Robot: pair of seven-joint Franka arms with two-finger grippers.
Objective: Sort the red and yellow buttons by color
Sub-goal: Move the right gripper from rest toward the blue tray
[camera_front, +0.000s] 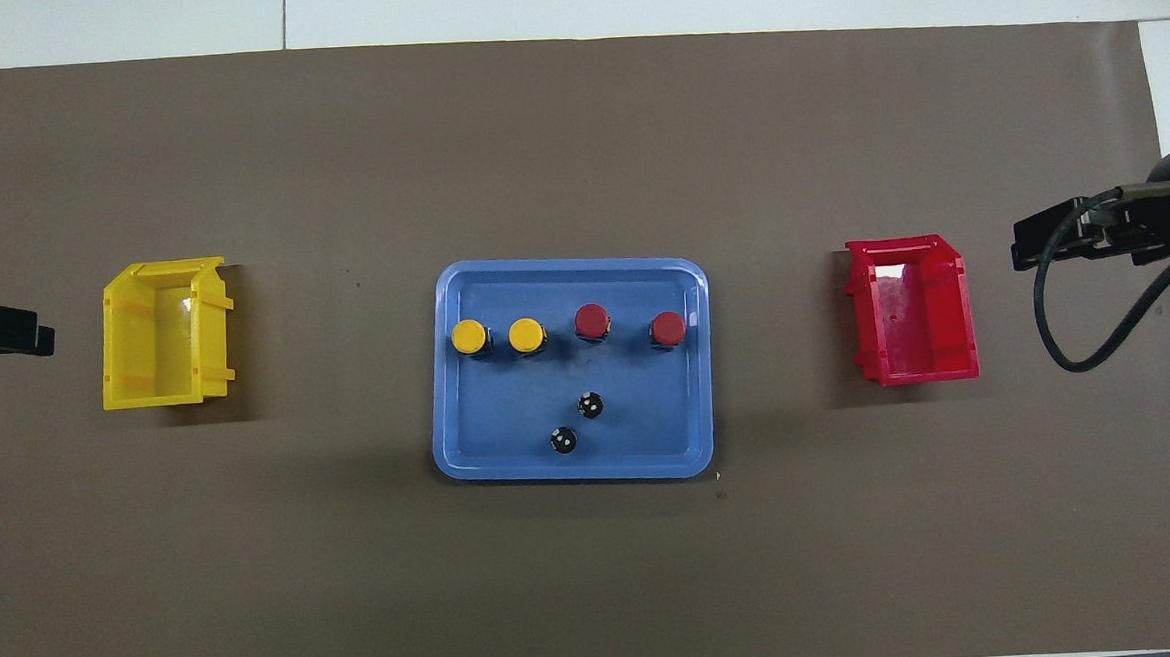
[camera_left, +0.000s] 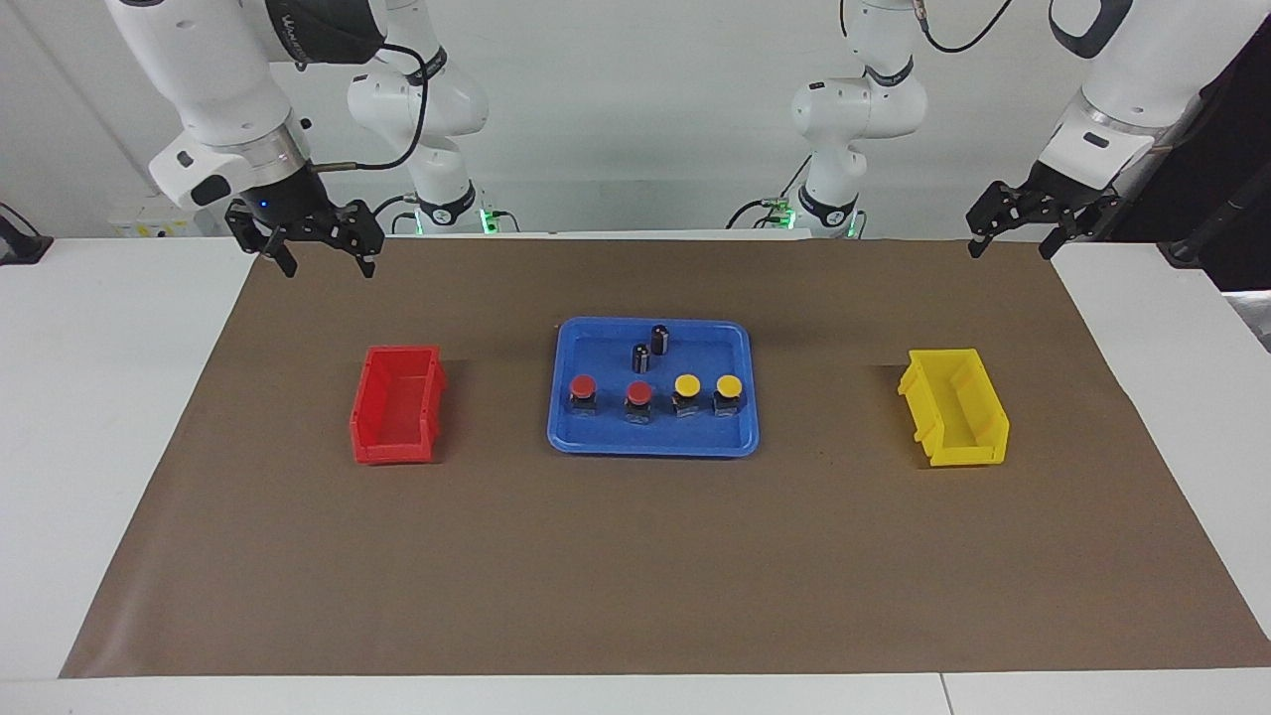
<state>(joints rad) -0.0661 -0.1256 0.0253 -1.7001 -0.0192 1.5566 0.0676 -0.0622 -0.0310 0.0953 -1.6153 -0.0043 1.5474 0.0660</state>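
buttons: two red [camera_left: 611, 386] and two yellow [camera_left: 708, 384] lined up in blue tray [camera_left: 576, 442] mid-bench — easy picks | red bin [camera_left: 395, 442], yellow bin [camera_left: 955, 452] near opposite bench ends | left gripper [camera_left: 1011, 236], right gripper [camera_left: 323, 253] — both spread wide, waiting

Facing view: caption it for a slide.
Four buttons wait in the blue tray between red bin and yellow bin.

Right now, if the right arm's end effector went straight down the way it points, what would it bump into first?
Probably the red bin. The right end effector hangs, fingers open and pointing down, high above the red bin. The red bin sits below, seemingly on that line, though depth is unclear.
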